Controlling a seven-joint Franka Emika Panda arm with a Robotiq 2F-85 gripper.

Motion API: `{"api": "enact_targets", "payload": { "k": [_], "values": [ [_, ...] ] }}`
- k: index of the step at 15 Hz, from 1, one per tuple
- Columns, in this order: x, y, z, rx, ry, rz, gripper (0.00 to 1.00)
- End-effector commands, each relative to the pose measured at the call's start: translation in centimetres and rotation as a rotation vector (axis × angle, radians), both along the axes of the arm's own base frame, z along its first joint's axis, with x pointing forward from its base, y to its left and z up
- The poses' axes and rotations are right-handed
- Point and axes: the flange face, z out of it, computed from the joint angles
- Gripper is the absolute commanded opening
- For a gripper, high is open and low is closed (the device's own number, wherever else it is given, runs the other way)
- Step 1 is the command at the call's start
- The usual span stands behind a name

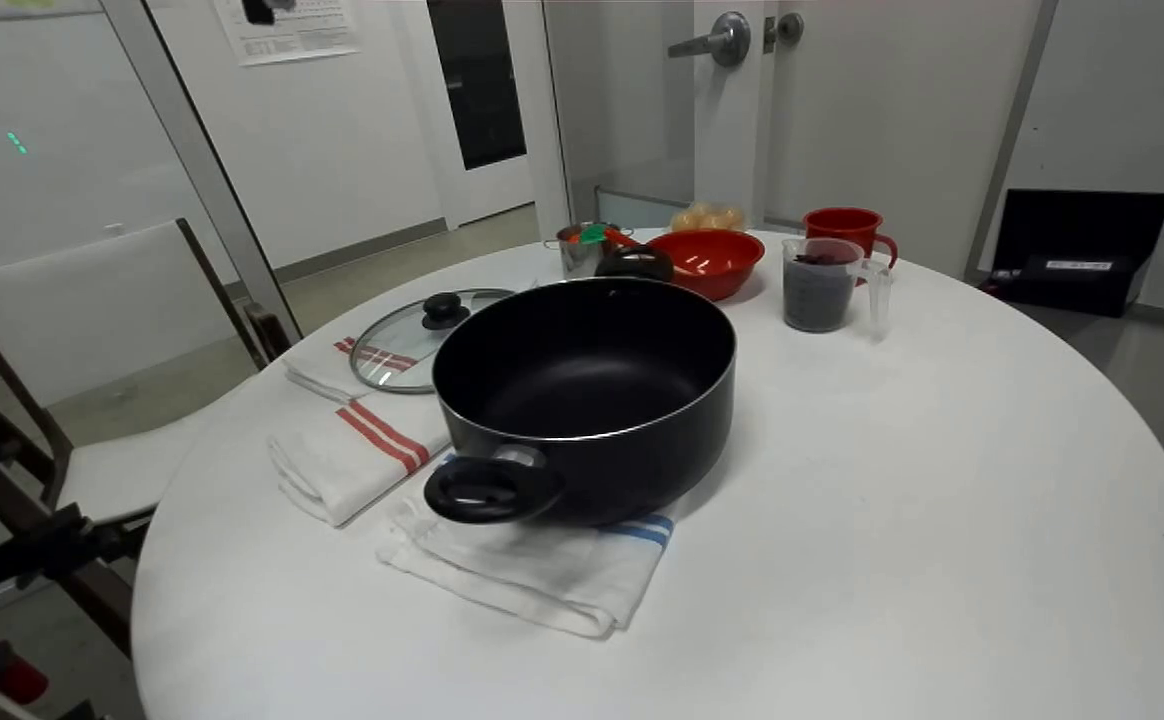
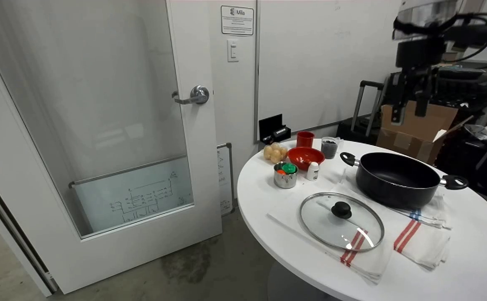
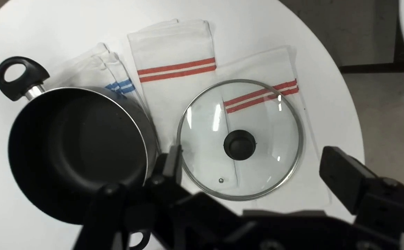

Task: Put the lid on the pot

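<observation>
The round white bench [image 1: 942, 520] carries a wide black cooking pot [image 1: 587, 400], loop handles [image 3: 37, 74] running upper left to lower right in the wrist view. Beside it, the round clear glass lid [image 3: 261, 125] lies flat on red-striped white cloth [image 3: 264, 67]. The black pincer [image 2: 410, 112] hangs above, fingers spread; the lid's black knob [image 3: 240, 144] points up.

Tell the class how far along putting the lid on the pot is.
Done: perhaps only positioning; in the wrist view, the knob shows between open jaws. In hand: nothing; the lid lies beside the pot. Left: gripping, lifting and lowering it onto the uncovered pot.
</observation>
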Motion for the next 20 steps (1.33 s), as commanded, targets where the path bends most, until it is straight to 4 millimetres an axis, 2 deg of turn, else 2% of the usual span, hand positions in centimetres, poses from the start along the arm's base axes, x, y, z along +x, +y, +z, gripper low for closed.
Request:
{"api": "enact_targets", "payload": {
  "k": [1, 2, 6, 10, 14, 20],
  "values": [
    [3.9, 0.7, -6.2, -0.03, 0.02, 0.001, 1.0],
    [4.6, 0.7, -8.5, -0.028, 0.026, 0.004, 1.0],
    [6.6, 0.8, -15.4, -0.025, 0.061, 0.0, 1.0],
    [7.6, 1.4, -20.7, -0.025, 0.093, 0.009, 1.0],
    [8.4, 2.0, -24.1, -0.016, 0.116, 0.005, 1.0],
    [9.5, 2.1, -27.0, -0.002, 0.136, -0.003, 1.0]
  ]
}}
